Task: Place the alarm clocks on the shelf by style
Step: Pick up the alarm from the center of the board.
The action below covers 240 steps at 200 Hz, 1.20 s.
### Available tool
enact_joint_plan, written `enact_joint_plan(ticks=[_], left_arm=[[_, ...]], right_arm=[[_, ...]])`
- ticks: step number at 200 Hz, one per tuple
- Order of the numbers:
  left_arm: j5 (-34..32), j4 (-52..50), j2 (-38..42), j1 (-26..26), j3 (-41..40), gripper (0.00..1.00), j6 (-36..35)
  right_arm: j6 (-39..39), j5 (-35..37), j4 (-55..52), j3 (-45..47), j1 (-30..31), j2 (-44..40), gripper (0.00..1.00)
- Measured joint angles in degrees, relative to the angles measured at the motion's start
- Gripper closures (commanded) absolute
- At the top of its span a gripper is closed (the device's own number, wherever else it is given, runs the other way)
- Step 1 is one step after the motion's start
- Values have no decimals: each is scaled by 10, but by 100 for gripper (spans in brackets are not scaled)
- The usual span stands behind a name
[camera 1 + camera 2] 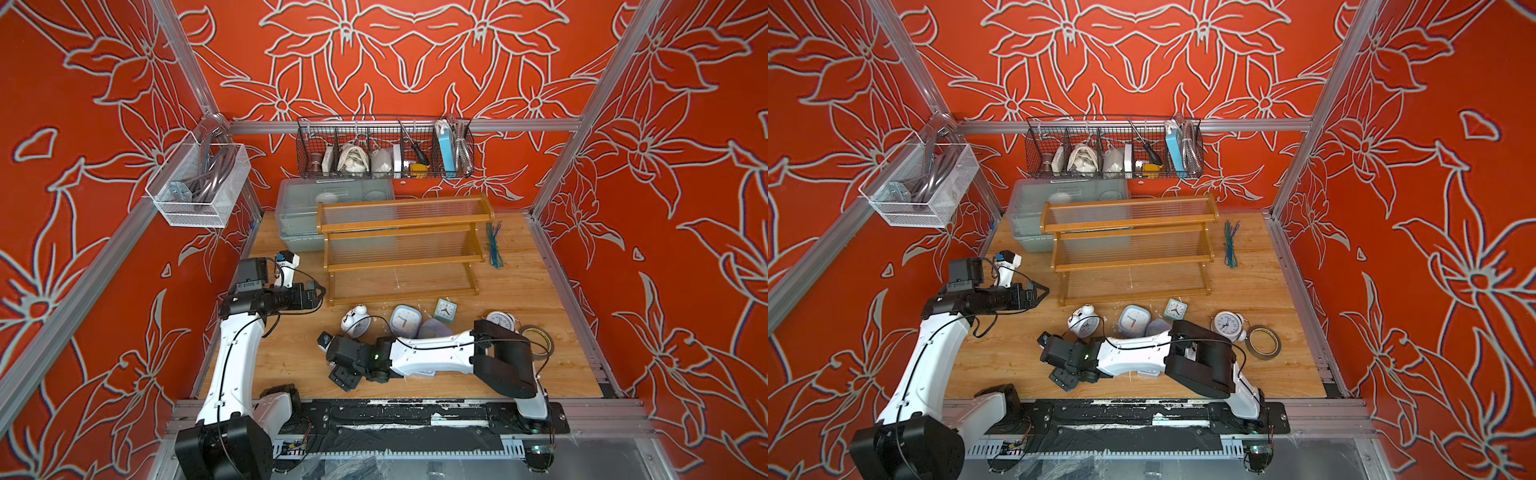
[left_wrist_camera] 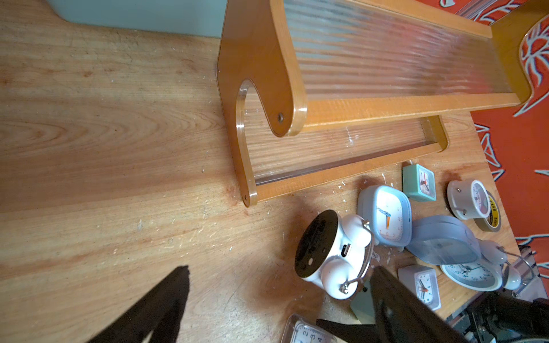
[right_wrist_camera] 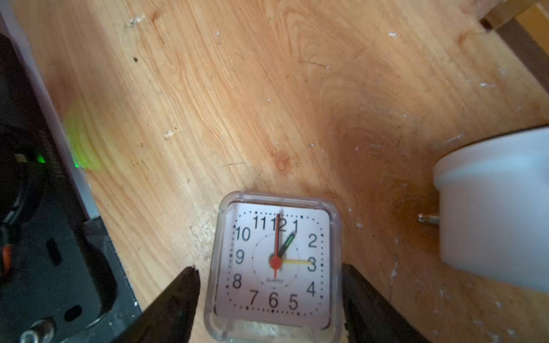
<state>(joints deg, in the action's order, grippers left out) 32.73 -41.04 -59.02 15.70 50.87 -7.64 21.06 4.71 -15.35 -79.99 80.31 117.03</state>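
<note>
A tiny square clock (image 3: 274, 261) with a clear case lies face up on the table. My right gripper (image 3: 270, 270) straddles it, open, with a finger close against each side. The arm hides this clock in both top views. My left gripper (image 2: 280, 270) hangs open and empty near the shelf's (image 1: 403, 224) left end, beside a white twin-bell clock (image 2: 332, 255). In front of the bare shelf lie two pale-blue clocks (image 1: 405, 321), a teal square clock (image 1: 446, 310) and another twin-bell clock (image 1: 500, 321). A small white square clock (image 2: 421, 285) lies under my right arm.
A tape roll (image 1: 538, 338) lies by the right wall. A clear bin (image 1: 299, 220) stands behind the shelf's left end. Blue-green ties (image 1: 494, 245) lie right of the shelf. A black wire basket (image 1: 384, 147) and a white mesh basket (image 1: 199, 183) hang on the walls.
</note>
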Motion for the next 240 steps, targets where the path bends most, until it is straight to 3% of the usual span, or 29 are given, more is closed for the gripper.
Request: enact_joint_plan(ticks=[56, 112, 177, 240], left_arm=[[-4, 0, 2, 0, 0, 5, 0], [-4, 0, 2, 0, 0, 5, 0], [37, -17, 2, 0, 24, 6, 3], [160, -48, 2, -12, 98, 8, 36]], right_arm=[[4, 0, 4, 0, 0, 3, 44], [-1, 5, 8, 8, -1, -8, 50], [-9, 19, 22, 86, -35, -188, 51], [17, 76, 49, 162, -92, -313, 54]])
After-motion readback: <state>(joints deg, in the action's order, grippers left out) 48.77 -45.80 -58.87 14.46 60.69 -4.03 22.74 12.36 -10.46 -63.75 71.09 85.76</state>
